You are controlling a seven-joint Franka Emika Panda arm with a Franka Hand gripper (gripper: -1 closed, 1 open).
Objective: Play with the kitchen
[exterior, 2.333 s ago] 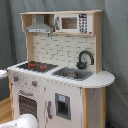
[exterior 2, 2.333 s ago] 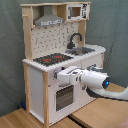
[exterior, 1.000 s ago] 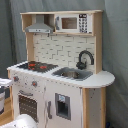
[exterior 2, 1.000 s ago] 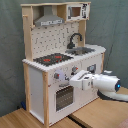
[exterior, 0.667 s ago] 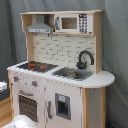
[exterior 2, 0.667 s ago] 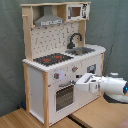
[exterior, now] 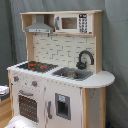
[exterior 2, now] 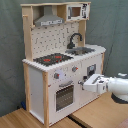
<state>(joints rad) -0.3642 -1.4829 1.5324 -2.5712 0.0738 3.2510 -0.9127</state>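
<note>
The kitchen [exterior 2: 62, 65] is seen standing upright in both exterior views, on a wooden floor [exterior 2: 107, 112] against a grey backdrop [exterior 2: 112, 25]. Stovetop [exterior 2: 52, 59], sink [exterior 2: 82, 50] and black faucet [exterior 2: 75, 39] are set along the worktop; the grey hood [exterior 2: 49, 20] and microwave [exterior 2: 75, 11] sit above.

In the second exterior view the arm [exterior 2: 120, 89] is seen entering from the second exterior view's right. The tool [exterior 2: 90, 82] is held level and pointed at the front panel, near the cabinet door [exterior 2: 91, 75], beside the oven door [exterior 2: 64, 96] and below the knobs [exterior 2: 75, 69]. Contact with the panel cannot be confirmed; the tool is judged to be just beside it, not on it. Finger opening cannot be told from these frames. Nothing is seen held.

In the first exterior view only a white shape is caught at the bottom edge; it cannot be identified.

Step in hand is judged as an approach to a front-panel feature, most likely a door handle or a knob. Which one is targeted cannot be told.

Next move, as judged: the tool is to be lined up on the chosen handle or knob, closed on it lightly, then pulled along the door's hinge arc or turned. A straight pull is to be avoided; the light kitchen could be dragged or tipped.
</note>
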